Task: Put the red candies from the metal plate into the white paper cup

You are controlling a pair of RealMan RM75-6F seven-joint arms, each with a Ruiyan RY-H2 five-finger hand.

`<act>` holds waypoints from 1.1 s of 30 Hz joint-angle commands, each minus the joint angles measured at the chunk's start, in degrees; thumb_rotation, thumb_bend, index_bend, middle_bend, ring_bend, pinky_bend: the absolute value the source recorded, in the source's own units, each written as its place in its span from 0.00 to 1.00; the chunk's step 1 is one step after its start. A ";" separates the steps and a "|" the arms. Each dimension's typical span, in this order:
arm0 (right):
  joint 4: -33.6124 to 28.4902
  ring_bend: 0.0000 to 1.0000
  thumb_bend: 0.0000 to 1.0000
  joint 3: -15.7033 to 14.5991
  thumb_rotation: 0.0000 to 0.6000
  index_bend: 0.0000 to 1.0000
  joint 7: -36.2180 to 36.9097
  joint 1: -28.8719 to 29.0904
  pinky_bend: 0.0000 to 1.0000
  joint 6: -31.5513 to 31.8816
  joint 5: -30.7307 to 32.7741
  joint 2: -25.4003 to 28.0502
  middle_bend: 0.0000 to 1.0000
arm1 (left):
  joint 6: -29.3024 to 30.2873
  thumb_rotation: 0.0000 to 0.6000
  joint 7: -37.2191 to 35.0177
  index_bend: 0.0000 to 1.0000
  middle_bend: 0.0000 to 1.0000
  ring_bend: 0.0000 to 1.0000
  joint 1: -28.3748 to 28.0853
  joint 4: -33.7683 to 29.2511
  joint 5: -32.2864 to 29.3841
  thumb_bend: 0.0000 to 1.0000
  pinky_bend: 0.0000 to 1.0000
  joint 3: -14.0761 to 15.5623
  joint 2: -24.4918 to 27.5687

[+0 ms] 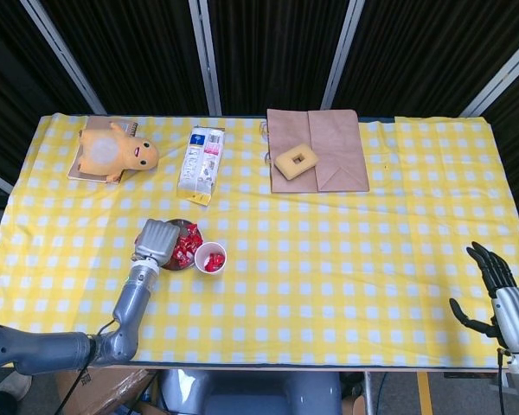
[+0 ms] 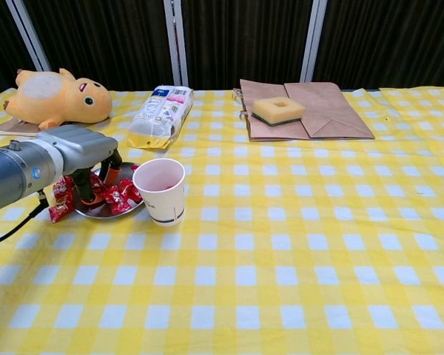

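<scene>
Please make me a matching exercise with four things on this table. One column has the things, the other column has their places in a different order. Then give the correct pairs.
Things:
1. yellow sponge
2. red candies
3. white paper cup
4. left hand

Places:
A. over the metal plate, fingers down among the candies
B. on the brown paper bag
C. just to the right of the metal plate in the chest view
D. piled on the metal plate, with two lying off its left edge

Pairs: 1-B, 2-D, 3-C, 4-A
</scene>
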 commanded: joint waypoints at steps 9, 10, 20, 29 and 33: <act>0.05 0.00 0.42 0.00 1.00 0.00 -0.01 0.02 0.00 -0.14 0.07 -0.02 0.00 | 0.41 1.00 -0.78 0.58 0.58 0.92 0.77 2.00 2.07 0.37 0.96 -0.64 -0.81; 0.01 0.00 0.42 0.01 1.00 0.00 -0.02 0.02 0.00 -0.12 0.06 0.00 0.00 | 0.43 1.00 -0.82 0.58 0.58 0.92 0.82 1.94 2.25 0.37 0.96 -0.75 -0.70; 0.01 0.00 0.42 0.04 1.00 0.00 -0.08 0.00 0.00 -0.10 0.08 -0.02 0.00 | 0.72 1.00 -0.72 0.59 0.59 0.92 1.06 0.40 3.40 0.37 0.96 -2.16 1.26; 0.07 0.00 0.42 0.04 1.00 0.00 -0.14 -0.07 0.00 -0.09 0.15 -0.07 0.00 | 1.36 1.00 -0.51 0.60 0.60 0.92 0.84 -1.59 3.86 0.37 0.96 -3.55 2.89; 0.14 0.00 0.42 0.10 1.00 0.00 -0.07 -0.02 0.00 -0.01 0.08 -0.11 0.00 | 1.85 1.00 -0.21 0.59 0.60 0.92 0.59 -3.21 3.87 0.37 0.96 -4.38 4.01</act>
